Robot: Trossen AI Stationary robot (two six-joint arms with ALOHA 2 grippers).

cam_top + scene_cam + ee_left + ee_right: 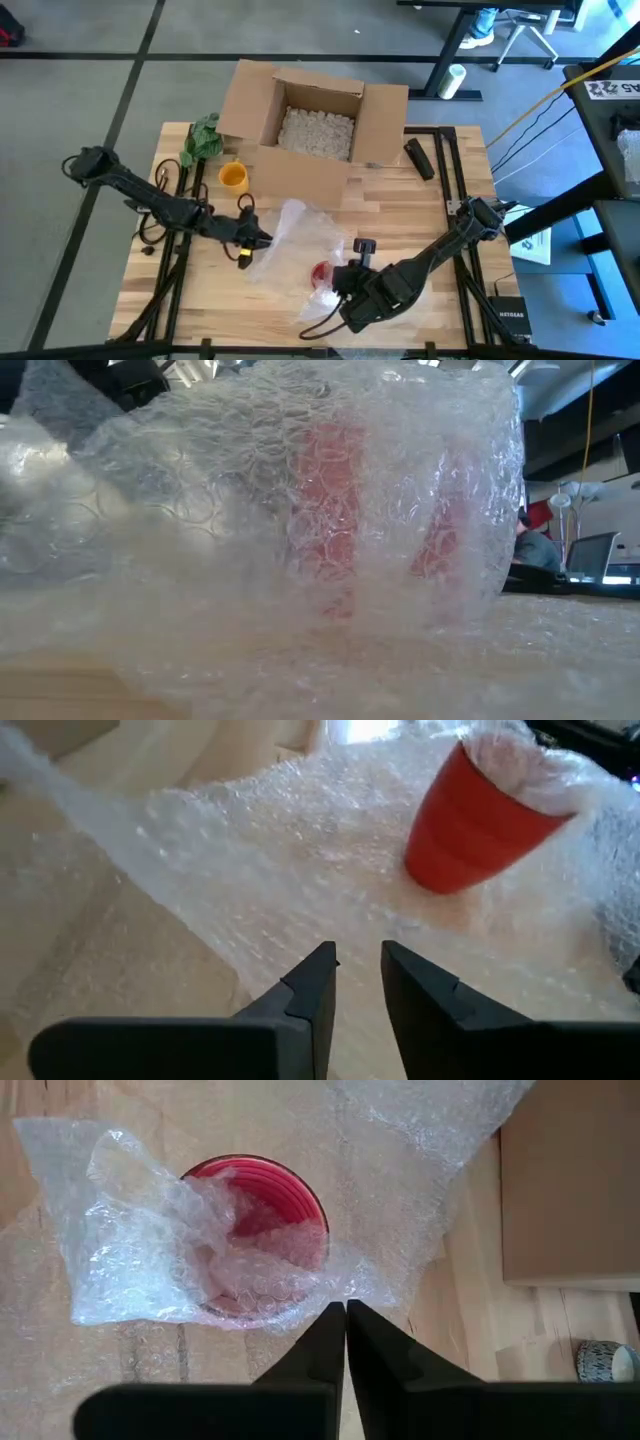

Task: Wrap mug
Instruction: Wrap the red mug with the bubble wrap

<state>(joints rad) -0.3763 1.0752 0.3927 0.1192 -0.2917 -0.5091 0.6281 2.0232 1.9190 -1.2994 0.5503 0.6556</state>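
Note:
A red mug [262, 1210] stands upright on a sheet of bubble wrap [293, 238] near the table's front middle. Part of the sheet is folded up over the mug's rim and stuffed into its mouth [215, 1255]. The mug [335, 510] shows red through the wrap in the low view. My right gripper [346, 1306] hangs shut just above the mug's rim. My left gripper [358, 958] is at the sheet's left edge [252, 243], its fingers a narrow gap apart over the flat wrap; whether they touch it does not show. My right gripper comes from above, pointing down, with its shut fingertips [330, 1320] on the bubble wrap where it folds over the mug's rim [340, 1285]. The tips themselves hide whether a layer lies between them. The wrap there is crumpled and slack, and the mug stands on the sheet.
An open cardboard box [315, 125] holding packing filler stands at the back. A yellow cup [232, 176] and a green thing [203, 138] lie at the back left, and a black object [419, 158] at the back right. A patterned cup [603, 1360] shows in the right wrist view.

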